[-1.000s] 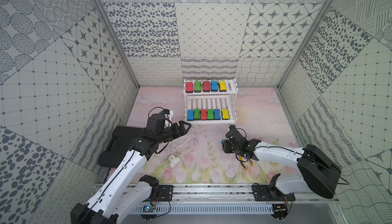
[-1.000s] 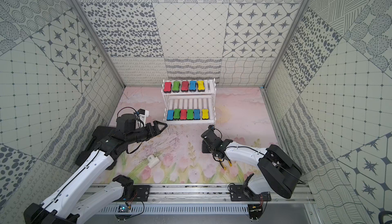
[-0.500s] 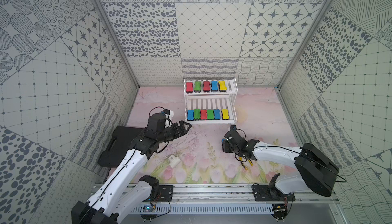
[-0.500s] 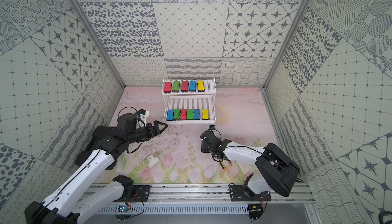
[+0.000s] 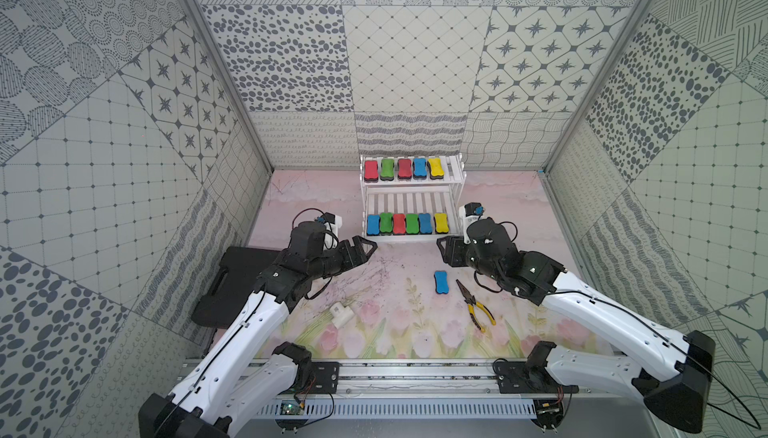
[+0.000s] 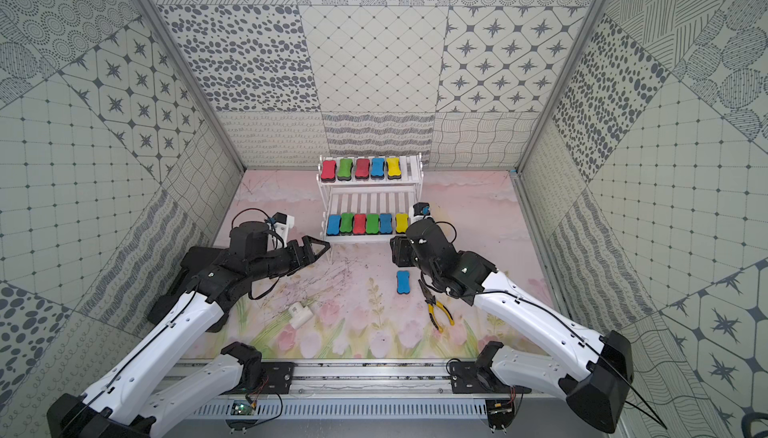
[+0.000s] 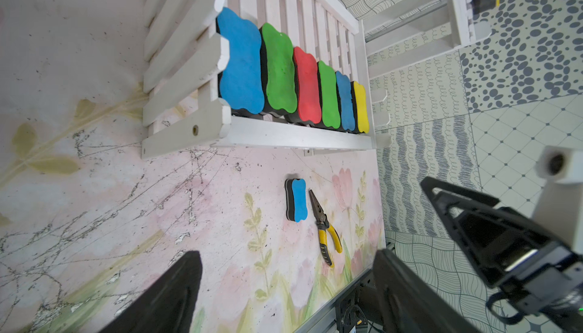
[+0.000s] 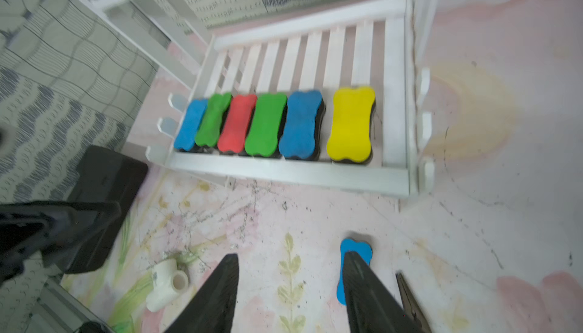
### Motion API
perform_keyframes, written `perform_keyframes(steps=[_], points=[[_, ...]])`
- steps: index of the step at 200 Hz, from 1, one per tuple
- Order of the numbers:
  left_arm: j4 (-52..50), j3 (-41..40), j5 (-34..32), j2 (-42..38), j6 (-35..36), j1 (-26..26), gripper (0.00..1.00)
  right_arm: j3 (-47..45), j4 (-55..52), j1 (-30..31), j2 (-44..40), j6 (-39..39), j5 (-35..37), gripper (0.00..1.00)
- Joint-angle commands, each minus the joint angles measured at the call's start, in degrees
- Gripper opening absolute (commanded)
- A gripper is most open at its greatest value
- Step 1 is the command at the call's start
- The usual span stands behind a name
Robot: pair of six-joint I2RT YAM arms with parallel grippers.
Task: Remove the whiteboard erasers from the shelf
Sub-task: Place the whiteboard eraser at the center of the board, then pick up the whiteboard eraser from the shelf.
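Carrying eleven bone-shaped, felt-backed whiteboard erasers on the white slatted two-tier shelf, standing at twelve o'clock on the pink flowered mat. Lining the upper tier with five and the lower tier's front edge with six. Lying flat on the mat between five and six o'clock from the shelf, blue top up, as the twelfth eraser. Lying just beside it at four o'clock as yellow-handled pliers. Hovering at twelve o'clock of that eraser with the right gripper, jaws parted and gripping nothing. Hovering at eight o'clock from the shelf with the left gripper, jaws spread wide, empty. Resting at seven o'clock as a small white block; sitting at the mat's eight o'clock edge as a black case.
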Motion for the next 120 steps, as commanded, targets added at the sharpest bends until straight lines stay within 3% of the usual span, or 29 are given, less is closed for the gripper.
perform_keyframes(steps=[1, 42, 78, 120], points=[[1.21, -0.31, 1.53, -0.04, 0.14, -0.72, 0.90, 10.07, -3.15, -3.29, 2.89, -8.11, 0.00, 0.56], [0.08, 1.87, 1.41, 0.24, 0.53, -0.70, 0.90, 31.23, -5.90, -10.89, 16.07, -13.28, -5.09, 0.55], [-0.95, 4.03, 1.18, 1.12, 0.94, -0.68, 0.90, 48.66, -11.44, -13.92, 29.33, -16.26, -7.46, 0.55], [-1.62, 5.26, 1.20, 2.08, 1.32, -0.72, 0.90, 58.39, -15.60, -14.99, 38.62, -17.07, -8.71, 0.55]])
